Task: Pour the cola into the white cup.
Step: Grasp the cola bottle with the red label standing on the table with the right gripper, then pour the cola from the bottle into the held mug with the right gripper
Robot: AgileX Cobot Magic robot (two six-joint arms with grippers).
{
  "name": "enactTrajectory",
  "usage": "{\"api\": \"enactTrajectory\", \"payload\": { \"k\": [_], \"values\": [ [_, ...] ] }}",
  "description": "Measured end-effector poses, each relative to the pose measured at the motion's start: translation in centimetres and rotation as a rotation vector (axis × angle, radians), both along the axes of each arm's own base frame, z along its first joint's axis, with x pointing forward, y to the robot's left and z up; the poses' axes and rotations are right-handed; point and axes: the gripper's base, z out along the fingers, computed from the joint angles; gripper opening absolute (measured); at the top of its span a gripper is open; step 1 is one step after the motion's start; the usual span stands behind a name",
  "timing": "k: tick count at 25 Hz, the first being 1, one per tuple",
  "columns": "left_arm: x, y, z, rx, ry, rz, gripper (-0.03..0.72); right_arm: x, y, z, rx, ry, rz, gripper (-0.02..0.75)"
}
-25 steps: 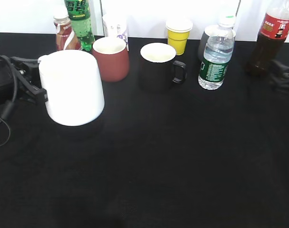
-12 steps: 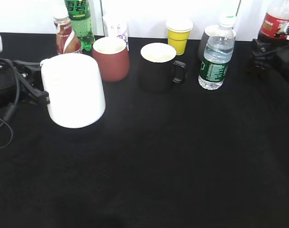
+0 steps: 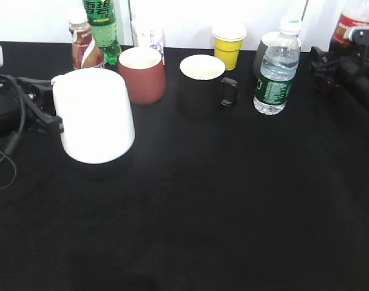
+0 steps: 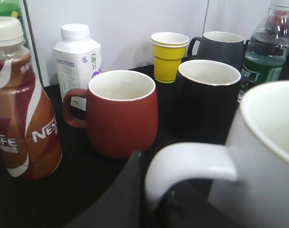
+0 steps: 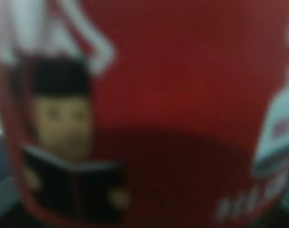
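Note:
The white cup [image 3: 93, 118] is held up above the black table at the left, with its handle [image 4: 187, 164] toward my left gripper [image 3: 51, 118]. In the left wrist view my left gripper [image 4: 154, 190] is shut on the handle, one finger outside it and one inside the loop. The cola bottle [image 3: 353, 24] with its red label is at the far right. My right gripper [image 3: 336, 63] is around its lower part and hides the dark drink. In the right wrist view the blurred red label [image 5: 182, 95] fills the frame and the jaws are hidden.
Behind the white cup stand a maroon cup [image 3: 141, 74], a black mug [image 3: 201, 85], a water bottle [image 3: 274, 73], a yellow paper cup [image 3: 228, 43], a grey mug [image 3: 263, 51], a brown Nestle bottle [image 3: 82, 43], a green bottle [image 3: 101, 27] and a white carton [image 3: 147, 30].
My right gripper moved to the cola bottle and closed in on it. The bottle has shifted slightly upward. The white cup and left gripper barely moved.

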Motion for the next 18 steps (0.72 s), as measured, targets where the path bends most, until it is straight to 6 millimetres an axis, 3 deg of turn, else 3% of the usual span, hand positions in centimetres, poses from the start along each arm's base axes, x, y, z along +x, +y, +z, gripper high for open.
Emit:
{"api": "enactTrajectory", "payload": {
  "k": [4,10,15,18],
  "values": [
    [0.0,0.0,0.0,0.0,0.0,0.0,0.037,0.1,0.3,0.0,-0.024,0.015,0.032,0.594],
    [0.0,0.0,0.0,0.0,0.0,0.0,0.037,0.2,0.3,-0.2,-0.028,0.035,0.033,0.403],
    [0.0,0.0,0.0,0.0,0.0,0.0,0.037,0.1,0.4,0.0,-0.02,-0.039,0.04,0.402],
    [0.0,0.0,0.0,0.0,0.0,0.0,0.037,-0.3,0.4,2.1,-0.008,-0.157,0.042,0.387]
  ]
}}
